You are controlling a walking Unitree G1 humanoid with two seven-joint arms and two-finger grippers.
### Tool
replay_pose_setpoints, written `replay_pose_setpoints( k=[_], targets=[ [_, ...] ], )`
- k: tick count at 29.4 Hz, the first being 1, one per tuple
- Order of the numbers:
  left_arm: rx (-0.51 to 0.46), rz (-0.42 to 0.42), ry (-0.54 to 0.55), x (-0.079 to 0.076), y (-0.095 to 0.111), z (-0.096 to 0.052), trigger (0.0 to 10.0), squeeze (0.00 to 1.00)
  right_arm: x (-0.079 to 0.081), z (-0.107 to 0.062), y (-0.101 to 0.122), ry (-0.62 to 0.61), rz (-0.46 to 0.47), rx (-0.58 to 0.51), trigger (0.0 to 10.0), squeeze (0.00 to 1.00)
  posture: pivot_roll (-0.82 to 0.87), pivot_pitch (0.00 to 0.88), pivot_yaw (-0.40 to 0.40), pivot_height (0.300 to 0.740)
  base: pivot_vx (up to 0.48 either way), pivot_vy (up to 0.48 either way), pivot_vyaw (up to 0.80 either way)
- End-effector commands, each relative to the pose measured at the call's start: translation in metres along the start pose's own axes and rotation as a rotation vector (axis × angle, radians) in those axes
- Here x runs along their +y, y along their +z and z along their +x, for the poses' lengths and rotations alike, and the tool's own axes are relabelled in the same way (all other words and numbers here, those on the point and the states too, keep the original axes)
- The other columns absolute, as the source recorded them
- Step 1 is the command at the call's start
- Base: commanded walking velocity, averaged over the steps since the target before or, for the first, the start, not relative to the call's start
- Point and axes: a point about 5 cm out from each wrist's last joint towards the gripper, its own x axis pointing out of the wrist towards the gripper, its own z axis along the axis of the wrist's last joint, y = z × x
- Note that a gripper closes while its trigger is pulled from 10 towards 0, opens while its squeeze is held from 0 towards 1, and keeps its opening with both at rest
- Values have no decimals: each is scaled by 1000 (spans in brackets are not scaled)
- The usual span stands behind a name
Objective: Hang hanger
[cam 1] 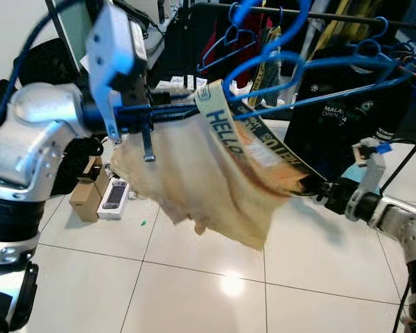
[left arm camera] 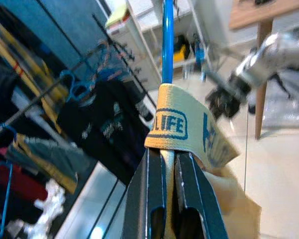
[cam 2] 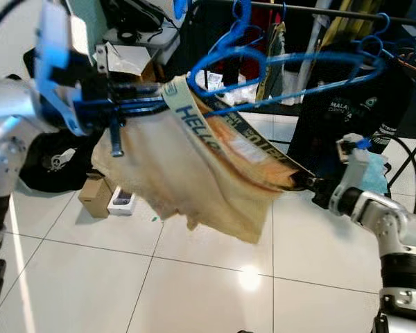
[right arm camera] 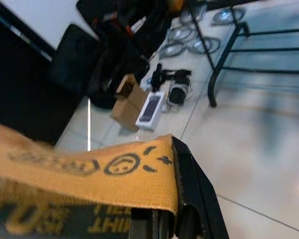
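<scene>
Midway, judging by eye: blue hanger (cam 1: 312, 66) pinched with cloth (cam 1: 201, 177) in left tool (left arm camera: 162, 199); cloth's far corner clamped by right tool (right arm camera: 162, 219); rail (cam 1: 319, 14) unreached.

Home: clothes rack (cam 1: 319, 14), tiled floor (cam 1: 194, 277)

Blue hanger (cam 1: 312, 97) w/ cream garment (cam 1: 194, 180), midair.

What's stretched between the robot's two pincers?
A yellowish garment with a blue hanger at one corner spans the gap. The left pincer clamps the hanger end, the right pincer pinches the garment's far corner. Both eye views show it.
</scene>
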Motion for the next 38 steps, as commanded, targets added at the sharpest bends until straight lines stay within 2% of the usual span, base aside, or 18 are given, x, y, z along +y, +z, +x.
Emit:
replay_pose_setpoints(
  k=[1,5,7,10,12,14,20,24,27,38],
  targets=[
    [27,30,5,1,-1,-3,10000,0,-3,-3,3,-11,24,-18,0,0,-38,117,21,740,0,0,0],
    [44,34,17,-1,-6,-4,10000,0,-6,-6,13,-33,44,-67,0,0,-37,115,19,740,0,0,0],
    [58,43,24,-4,-11,-6,10000,0,-13,-10,30,-90,79,-165,0,0,-36,111,19,740,0,0,0],
    [62,44,24,-5,-13,-8,10000,0,-18,-12,37,-123,105,-212,0,0,-35,109,18,740,0,0,0],
    [49,24,12,-9,-16,-11,10000,0,-24,-16,51,-174,156,-318,0,0,-33,109,19,740,0,0,0],
    [35,8,-9,-13,-15,-12,10000,0,-28,-18,55,-201,175,-347,0,0,-34,109,19,740,0,0,0],
    [27,-15,-84,-29,-17,-10,10000,0,-30,-15,57,-240,201,-354,0,0,-29,111,14,740,0,0,0],
    [65,-1,-93,-34,-23,-7,10000,0,-26,-11,58,-226,205,-351,0,0,-31,114,15,740,0,0,0],
    [119,10,-109,-43,-38,-2,10000,0,-17,-3,65,-202,189,-350,0,0,-37,118,18,740,0,0,0],
    [174,44,-83,-42,-47,5,10000,0,-4,5,79,-163,164,-366,0,0,-38,120,18,740,0,0,0]
  ],
)
